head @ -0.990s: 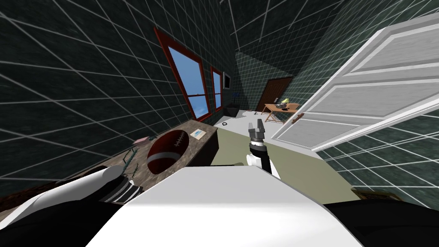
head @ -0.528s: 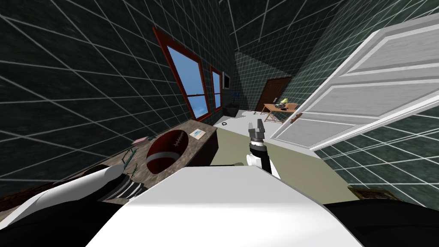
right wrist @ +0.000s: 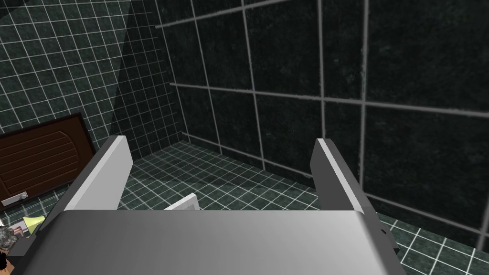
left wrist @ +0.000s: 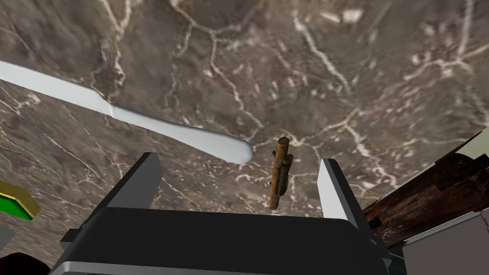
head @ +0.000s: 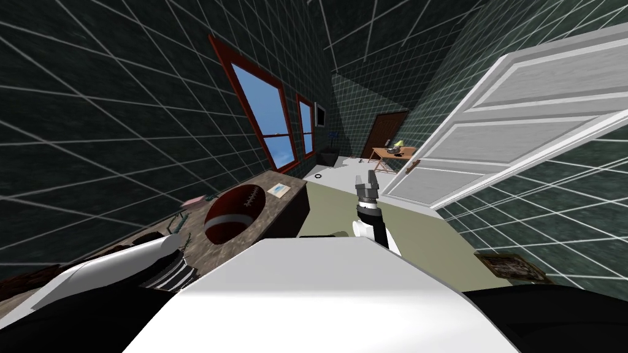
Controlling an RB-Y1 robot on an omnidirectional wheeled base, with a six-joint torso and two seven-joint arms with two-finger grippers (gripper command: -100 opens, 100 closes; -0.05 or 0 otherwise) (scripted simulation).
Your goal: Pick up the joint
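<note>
L gripper point(left wrist: 237, 162) over marbled countertop point(left wrist: 363, 67), jaws wide. Brown stick-like joint point(left wrist: 280, 172) lies flat on it betw. the fingers, untouched; white utensil handle point(left wrist: 143, 119) just beside. R gripper point(head: 367, 182) held up front, jaws wide.

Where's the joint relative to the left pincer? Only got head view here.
Observer: In the left wrist view, the joint, a small brown stick, lies on the marbled counter top inside the left pincer, between its fingers and touching neither.
Operator: Pincer open?
Observer: Yes, the fingers stand wide apart. The joint sits nearer one finger than the other.
Operator: Anything crowding it?
Observer: A pale flat utensil lies on the same top. Its rounded end stops just short of the joint's far end.
</note>
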